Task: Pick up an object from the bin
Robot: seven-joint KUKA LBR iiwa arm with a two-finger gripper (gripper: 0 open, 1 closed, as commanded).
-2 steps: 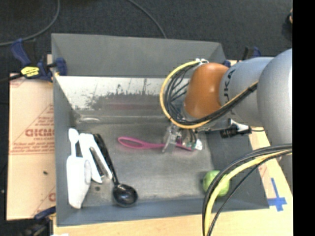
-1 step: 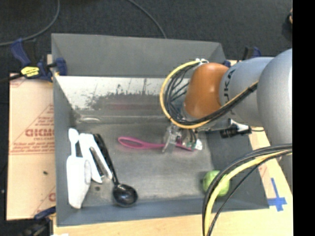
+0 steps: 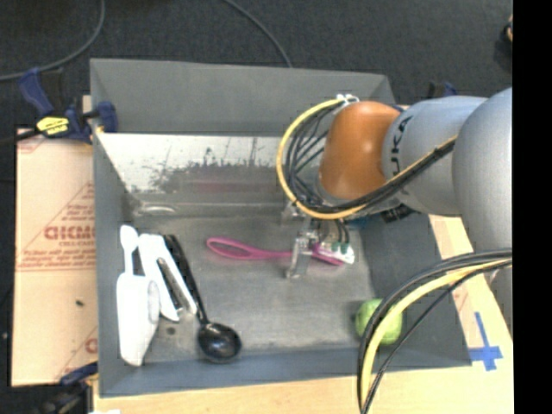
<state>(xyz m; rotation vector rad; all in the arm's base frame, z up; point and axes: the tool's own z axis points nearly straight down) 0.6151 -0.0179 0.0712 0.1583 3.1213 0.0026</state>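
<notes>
We saw the gripper (image 3: 299,255) set low in the grey metal bin (image 3: 233,102), a little right of the middle of the floor and directly at the pink toothbrush (image 3: 246,250). The toothbrush lay flat, running roughly left to right. Its thin looped handle end pointed left, and its head, with green and white bristles, pointed right. The gripper met it on the handle close to the head. We could not tell whether the gripper was apart, together or clamped on the handle, because the view from above did not make this out.

Above the gripper sat the orange cover (image 3: 354,149) on the wrist, with a bundle of black and yellow cables (image 3: 291,158) looping round its left side. On the grey arm (image 3: 448,153) beside the cover we could read the letters "UKA" running along the link, with the start of the word hidden behind the cover.

Well apart from the gripper, against the left wall, lay white plastic pieces (image 3: 136,309) heaped together. A black ladle (image 3: 217,341) lay beside them, its bowl toward the front wall. A green round thing (image 3: 379,322) rested near the front right corner, partly behind a cable loop. We read no writing on any of the things in the bin.
</notes>
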